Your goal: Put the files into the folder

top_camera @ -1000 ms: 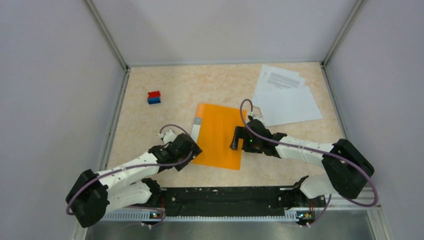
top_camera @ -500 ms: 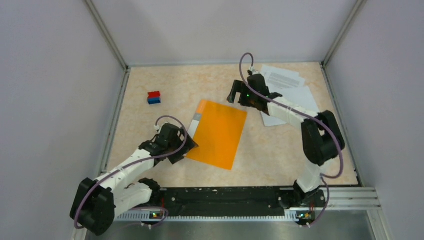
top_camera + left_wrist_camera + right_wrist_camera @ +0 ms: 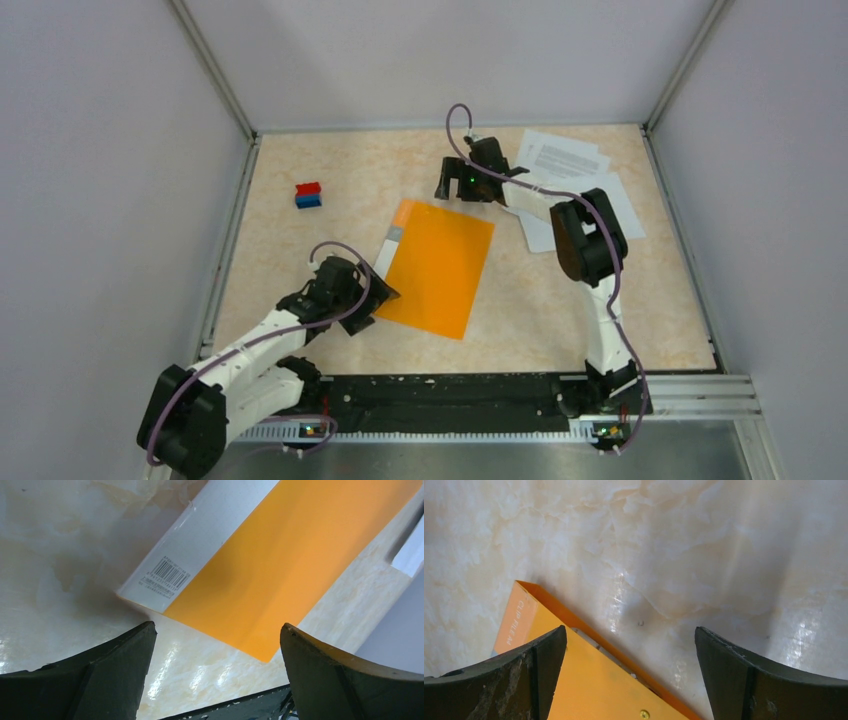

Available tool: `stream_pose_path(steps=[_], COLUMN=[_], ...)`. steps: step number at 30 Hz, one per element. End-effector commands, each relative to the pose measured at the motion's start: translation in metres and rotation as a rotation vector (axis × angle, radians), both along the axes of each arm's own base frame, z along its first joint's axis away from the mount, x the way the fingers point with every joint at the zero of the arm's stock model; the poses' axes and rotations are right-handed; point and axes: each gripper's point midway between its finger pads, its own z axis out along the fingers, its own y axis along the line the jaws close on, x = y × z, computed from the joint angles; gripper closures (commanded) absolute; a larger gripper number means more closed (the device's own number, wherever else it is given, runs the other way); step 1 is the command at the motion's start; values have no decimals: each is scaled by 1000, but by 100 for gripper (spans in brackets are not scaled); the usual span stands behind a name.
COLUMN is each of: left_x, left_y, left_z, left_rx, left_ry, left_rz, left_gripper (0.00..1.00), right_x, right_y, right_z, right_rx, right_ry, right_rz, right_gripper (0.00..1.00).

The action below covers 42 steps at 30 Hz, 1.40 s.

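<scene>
The orange folder lies closed and flat in the middle of the table, its white spine strip on the left. The white files lie in a loose pile at the back right, some with printed text. My left gripper is open and empty at the folder's near left corner. In the left wrist view the folder and its barcoded strip lie just ahead of the left gripper. My right gripper is open and empty over the folder's far edge, left of the files.
A small red-and-blue block sits at the back left. Grey walls with metal rails enclose the table on three sides. A black rail carrying the arm bases runs along the near edge.
My right arm has swung from the folder's right edge up to its far edge beside the files. The folder has turned slightly. My left gripper has only turned a little.
</scene>
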Motion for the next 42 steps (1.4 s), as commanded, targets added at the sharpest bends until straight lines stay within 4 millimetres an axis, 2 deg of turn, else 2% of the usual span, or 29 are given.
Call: stream_pose_path(steps=[1, 11, 21, 28, 39, 42], left_x=[15, 30, 35, 38, 41, 41], left_y=[-5, -8, -4, 3, 13, 15], left_z=[5, 9, 23, 31, 42, 48], left_rx=[-38, -67, -122, -162, -315, -335], left_ry=[-57, -118, -192, -240, -329, -354], left_rz=[30, 65, 130, 208, 346, 361], left_gripper=[1, 1, 1, 1, 1, 5], right_x=[5, -25, -66, -83, -105, -108], right_y=[7, 10, 21, 20, 21, 22], right_z=[6, -11, -26, -20, 2, 4], right_rx=[31, 31, 22, 47, 109, 122], right_ry=[-5, 48, 107, 138, 175, 188], right_rz=[41, 62, 98, 88, 88, 88], right_gripper=[1, 1, 1, 1, 1, 1])
